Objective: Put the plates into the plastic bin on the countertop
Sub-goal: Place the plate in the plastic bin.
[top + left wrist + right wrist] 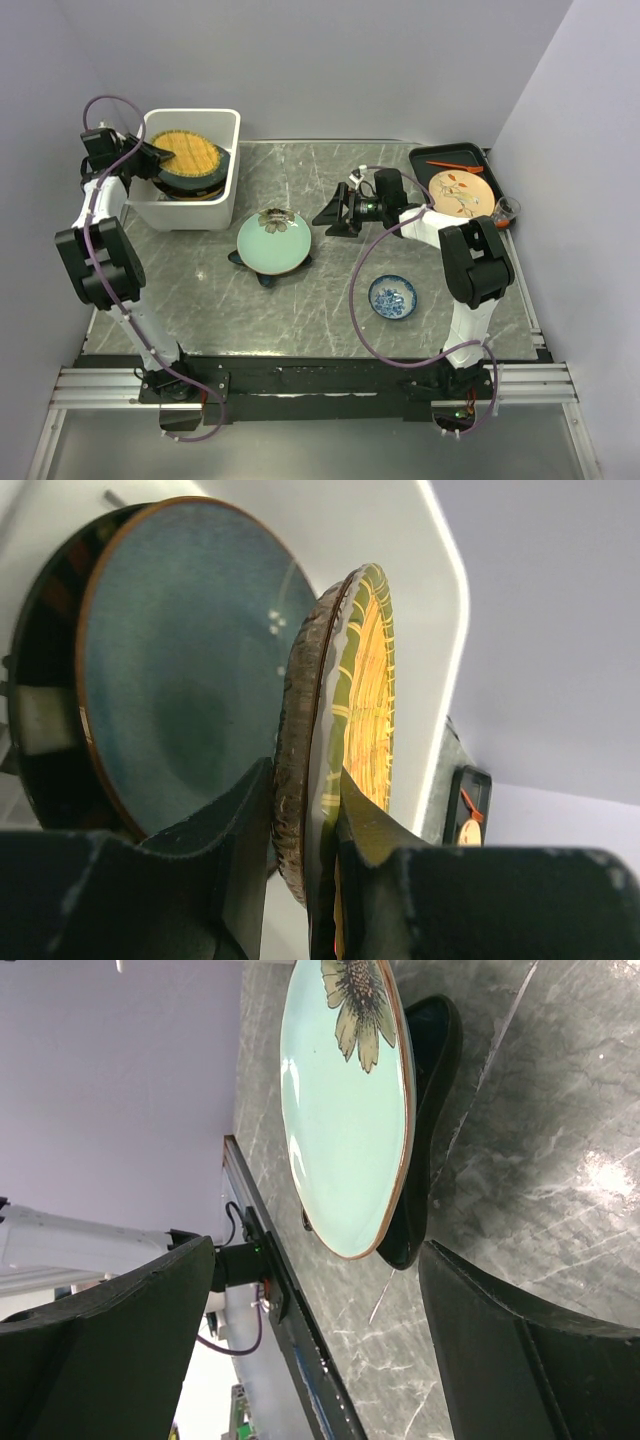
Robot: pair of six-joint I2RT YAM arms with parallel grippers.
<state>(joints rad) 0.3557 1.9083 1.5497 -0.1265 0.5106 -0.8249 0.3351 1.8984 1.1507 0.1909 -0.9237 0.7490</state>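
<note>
The white plastic bin stands at the back left of the countertop. A yellow woven-pattern plate is over darker plates inside it. My left gripper is shut on that plate's left rim. In the left wrist view the yellow plate is pinched on its edge between the fingers, and a grey-blue plate lies behind it. A pale green floral plate rests on a dark star-shaped plate mid-table. My right gripper is open just right of them, and its wrist view shows the green plate ahead of it.
A flat black tray sits at the back right, with a tan plate with orange marks on it. A small glass stands by the right wall. A small blue-and-white dish lies near the right arm's base.
</note>
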